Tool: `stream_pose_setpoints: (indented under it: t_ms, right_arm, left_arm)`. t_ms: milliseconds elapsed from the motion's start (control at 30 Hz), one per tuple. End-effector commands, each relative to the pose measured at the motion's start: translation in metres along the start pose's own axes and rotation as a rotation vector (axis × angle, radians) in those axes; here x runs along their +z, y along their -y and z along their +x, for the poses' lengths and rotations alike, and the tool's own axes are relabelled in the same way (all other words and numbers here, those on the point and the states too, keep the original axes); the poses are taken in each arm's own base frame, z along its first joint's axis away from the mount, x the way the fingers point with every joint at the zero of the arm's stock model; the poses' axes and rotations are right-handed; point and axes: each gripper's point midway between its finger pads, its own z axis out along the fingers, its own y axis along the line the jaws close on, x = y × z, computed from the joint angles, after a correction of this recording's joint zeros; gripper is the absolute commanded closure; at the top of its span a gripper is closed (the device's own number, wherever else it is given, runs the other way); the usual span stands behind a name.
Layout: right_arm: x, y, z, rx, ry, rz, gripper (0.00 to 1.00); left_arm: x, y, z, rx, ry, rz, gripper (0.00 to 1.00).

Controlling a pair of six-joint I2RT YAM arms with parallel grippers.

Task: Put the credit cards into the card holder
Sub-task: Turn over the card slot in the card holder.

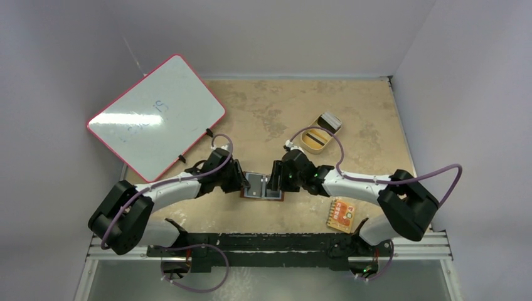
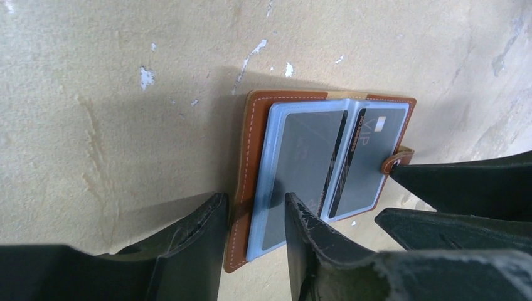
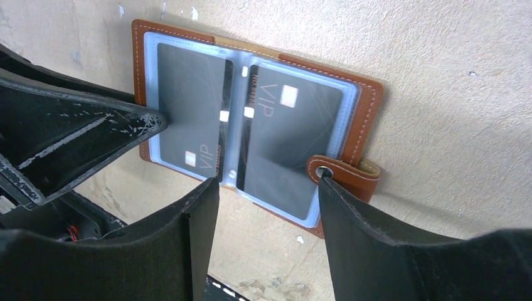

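- Card holder (image 3: 367, 113): a small brown leather folding wallet with white stitching. It lies open and flat on the mottled beige table (image 1: 263, 106), directly between the two grippers, with its bluish-grey clear pockets facing up.
- Credit cards: two thin black rectangular cards printed "VIP", each with a small pale patch. One card (image 3: 188, 100) sits in the pocket on the left gripper's side. The other (image 3: 295, 138) sits in the pocket between the right gripper's fingers.
- Left gripper (image 2: 254, 200): jaws apart, holding nothing. They straddle the outer edge of the card holder. One fingertip (image 3: 147, 122) touches the pocket over the nearer card, and the other stands just outside the leather border.
- Right gripper (image 3: 268, 185): jaws spread wide, holding nothing. They span the near edge of the opposite page. One fingertip is at the central fold, and the other touches the brown snap tab (image 3: 339, 170).
- Pink-rimmed rectangular whiteboard (image 1: 157, 116): beyond the left gripper and off to its outer side, well apart from the jaws.
- Tan oval dish (image 1: 315, 139): beyond the right gripper, near it. Its contents cannot be made out.
- Orange-red patterned spiral-bound notebook (image 1: 340, 214): on the near side of the right gripper, beside the right arm.
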Motion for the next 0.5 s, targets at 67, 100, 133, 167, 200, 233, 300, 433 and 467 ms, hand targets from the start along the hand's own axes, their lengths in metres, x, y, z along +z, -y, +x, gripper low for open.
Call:
stream_pose_setpoints:
  t_ms: [67, 100, 133, 167, 200, 233, 300, 433, 467]
  right_arm:
    - [-0.016, -0.019, -0.012, -0.008, 0.037, -0.063, 0.39]
    - [-0.017, -0.018, -0.011, -0.003, 0.039, -0.065, 0.39]
    - [-0.018, -0.017, -0.01, 0.003, 0.042, -0.065, 0.38]
    - [-0.018, -0.016, -0.01, 0.007, 0.043, -0.064, 0.38]
    - [-0.018, -0.015, -0.009, 0.011, 0.043, -0.063, 0.38]
    - [-0.017, -0.013, -0.007, 0.014, 0.041, -0.062, 0.38]
    - [-0.014, -0.015, -0.005, 0.018, 0.034, -0.075, 0.38]
    - [-0.011, -0.024, -0.004, 0.012, 0.023, -0.117, 0.37]
    - [-0.01, -0.023, -0.003, 0.012, 0.021, -0.109, 0.37]
  left_arm:
    - [-0.003, 0.024, -0.006, -0.037, 0.012, 0.116, 0.81]
    - [-0.004, 0.025, -0.007, -0.04, 0.013, 0.12, 0.86]
    - [-0.005, 0.027, -0.007, -0.041, 0.013, 0.125, 0.9]
    - [-0.006, 0.028, -0.008, -0.043, 0.016, 0.129, 0.94]
    - [-0.007, 0.029, -0.009, -0.045, 0.02, 0.131, 0.97]
    - [-0.008, 0.029, -0.009, -0.046, 0.024, 0.131, 1.0]
    - [-0.009, 0.028, -0.011, -0.049, 0.035, 0.127, 1.0]
    - [-0.011, 0.031, -0.012, -0.05, 0.049, 0.144, 1.0]
    - [-0.012, 0.031, -0.012, -0.051, 0.05, 0.147, 1.0]
